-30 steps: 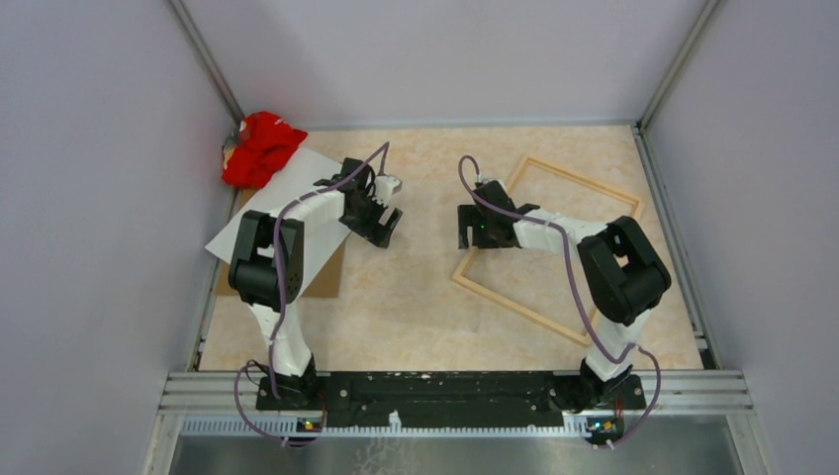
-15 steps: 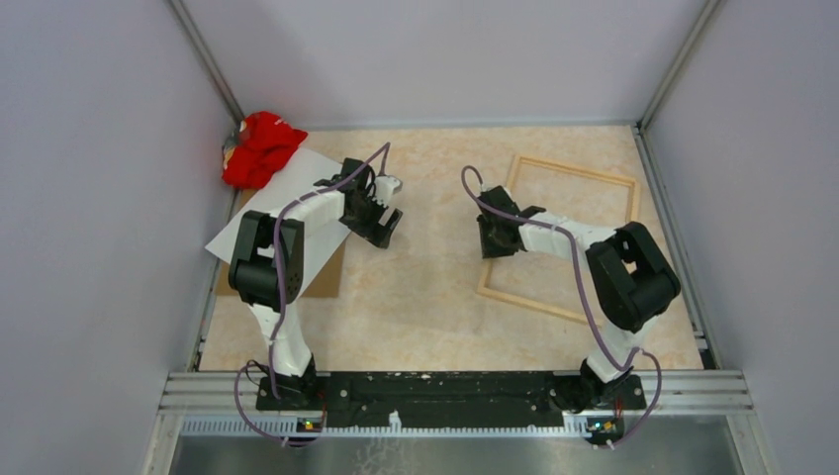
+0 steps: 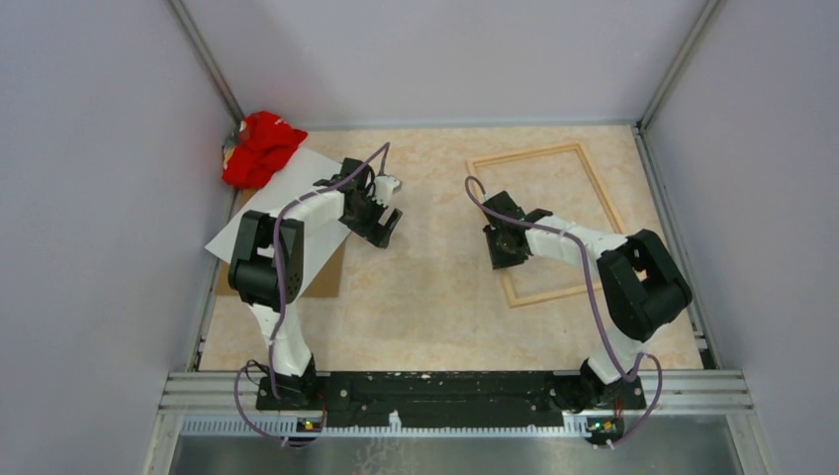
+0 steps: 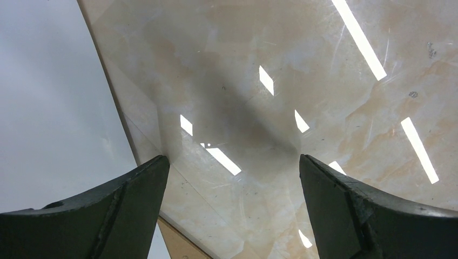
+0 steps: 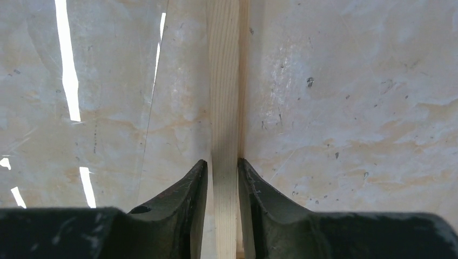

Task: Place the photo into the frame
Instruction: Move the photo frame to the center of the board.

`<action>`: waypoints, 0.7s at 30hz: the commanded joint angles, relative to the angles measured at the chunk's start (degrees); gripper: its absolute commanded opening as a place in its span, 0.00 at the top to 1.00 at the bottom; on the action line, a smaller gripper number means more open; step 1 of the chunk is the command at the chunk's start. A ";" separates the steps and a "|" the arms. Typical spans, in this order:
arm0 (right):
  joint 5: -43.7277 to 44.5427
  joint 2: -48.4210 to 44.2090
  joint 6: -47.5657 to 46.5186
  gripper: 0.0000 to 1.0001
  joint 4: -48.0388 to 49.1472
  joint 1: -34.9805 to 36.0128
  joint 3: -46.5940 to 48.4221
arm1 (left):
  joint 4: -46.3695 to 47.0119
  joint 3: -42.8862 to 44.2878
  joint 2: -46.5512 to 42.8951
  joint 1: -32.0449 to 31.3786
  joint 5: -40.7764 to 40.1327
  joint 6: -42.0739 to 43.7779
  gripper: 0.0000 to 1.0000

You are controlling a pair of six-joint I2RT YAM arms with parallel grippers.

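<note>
Walls of pale lilac-grey close round a beige, marble-patterned surface [image 3: 435,297] that throws back bright strips of light. Toward its far right lies the thin, light natural-wood rectangular frame [image 3: 526,151], flat and slightly skewed. The right claw [image 5: 222,167] is closed to a narrow gap on the frame's left rail, one dark finger against each side of the wood. Well left of the frame, the left claw [image 4: 232,167] hangs spread wide over a clear, glossy sheet on the surface, holding nothing. Farther left of the frame lies the large thin rectangular photo [image 3: 287,183], plain whitish back up, partly covered by the left arm; its printed side is hidden. A flat brown backing board [image 3: 326,280] shows at several edges from under it. A crumpled red cloth [image 3: 259,146] sits farthest from the frame. A faint straight line beside the rail in the right wrist view is the edge of the clear sheet.
</note>
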 commanded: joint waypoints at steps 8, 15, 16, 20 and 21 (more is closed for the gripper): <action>5.06 -0.23 14.41 0.94 -1.11 -2.62 -0.38 | -5.09 1.46 -1.84 1.81 3.55 0.40 0.02; 7.50 -1.83 19.91 1.00 3.68 -4.88 -5.29 | -6.05 2.02 -2.81 2.63 3.71 1.01 0.02; 6.92 -2.01 19.73 1.00 4.30 -4.88 -5.55 | -6.06 2.09 -2.79 2.80 3.58 1.10 0.02; 4.56 -2.06 16.16 1.00 5.19 -4.88 -5.50 | -6.41 2.57 -2.66 3.52 2.66 2.01 0.02; 4.40 -2.15 15.29 0.99 4.68 -4.87 -5.37 | -6.54 3.11 -2.64 3.87 2.51 2.29 0.02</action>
